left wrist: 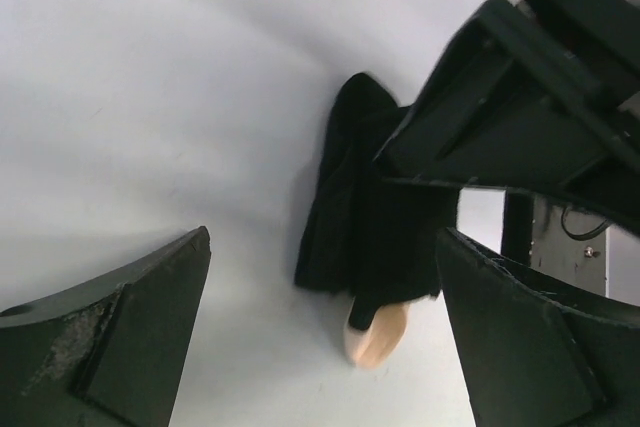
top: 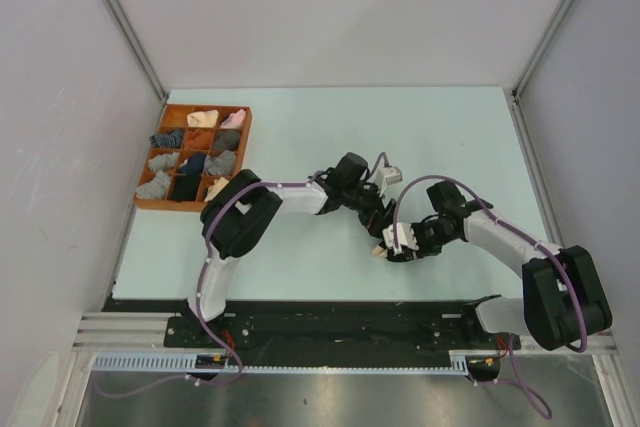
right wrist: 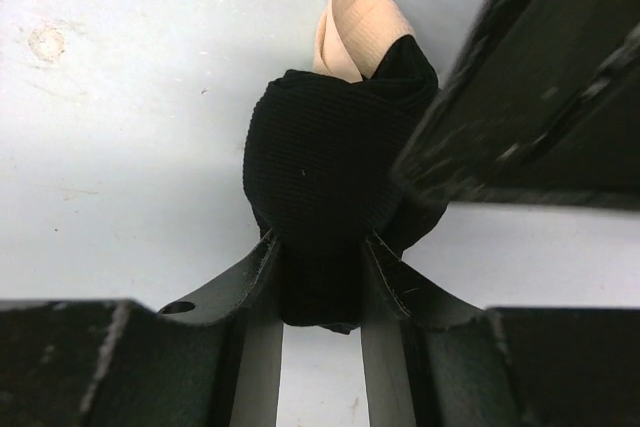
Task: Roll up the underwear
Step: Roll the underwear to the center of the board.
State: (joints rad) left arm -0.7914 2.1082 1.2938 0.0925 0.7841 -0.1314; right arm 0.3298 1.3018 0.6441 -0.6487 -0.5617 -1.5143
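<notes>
underwear: the underwear [right wrist: 320, 147] lies as a bunched black wad on the table [top: 300, 137], mid-table between your two arms and well apart from the tray [top: 180, 206]. its cream-beige edge [right wrist: 360, 22] pokes out of the end away from the right wrist camera.
right gripper: your right gripper [right wrist: 318, 292] is clenched on the near end of the wad, with cloth bulging around both fingers.
left gripper: your left gripper [left wrist: 322, 237] hangs over the wad with its fingers spread wide, grasping nothing. one finger is just beside the cloth, but i cannot tell whether it touches.
feel: expect it to be light, limp and a little springy. there is nothing to break, but it holds no shape by itself and will likely loosen once you let go.
slip: knit cloth should grip fairly well on hard fingers. the loose layers may slide over one another.
where to hold: take it across the thick black middle and pinch all the layers. avoid the thin cream edge, which would probably peel out.
</notes>
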